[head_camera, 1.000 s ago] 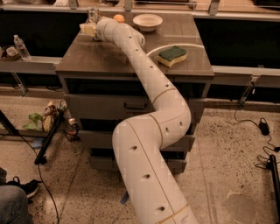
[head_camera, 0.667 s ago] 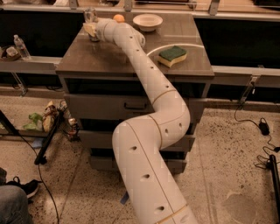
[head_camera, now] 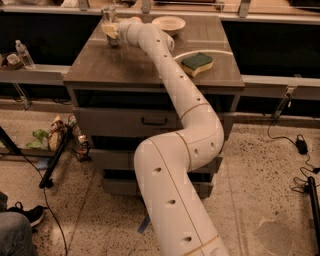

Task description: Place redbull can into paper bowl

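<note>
**A:** Jaws first: apart, together, or clamped on something?

**B:** Clamped on the redbull can. Gripper (head_camera: 111, 31) low over the far left corner of the cabinet top (head_camera: 125, 67), pale yellow at the tip.

**A:** And the redbull can (head_camera: 108, 15)?

**B:** Upright at that same corner, right at the gripper, middle hidden behind it. Silvery, shiny on top, poking up above the wrist. Touching the gripper.

**A:** Any brand or lettering to read?

**B:** Print on the can not legible.

**A:** Paper bowl (head_camera: 169, 24)?

**B:** On the same top, at the far edge, to the right of the can and well apart from it. White, shallow, sitting level. Separated from the can by the wrist end of the arm (head_camera: 172, 87).

**A:** Further out along that arm?

**B:** White and jointed, running from the gripper diagonally back across the top. Passes just beside a green-and-yellow sponge (head_camera: 196, 61) lying flat near the right edge. Bends at a thick elbow in front of the drawers (head_camera: 115, 121), then drops toward the bottom of the view.

**A:** Off the cabinet?

**B:** Clear water bottle (head_camera: 23, 53) standing on the low shelf to the left. Black cables (head_camera: 300, 145) on the speckled floor to the right. Dark shoe (head_camera: 31, 215) at the lower left corner.
</note>
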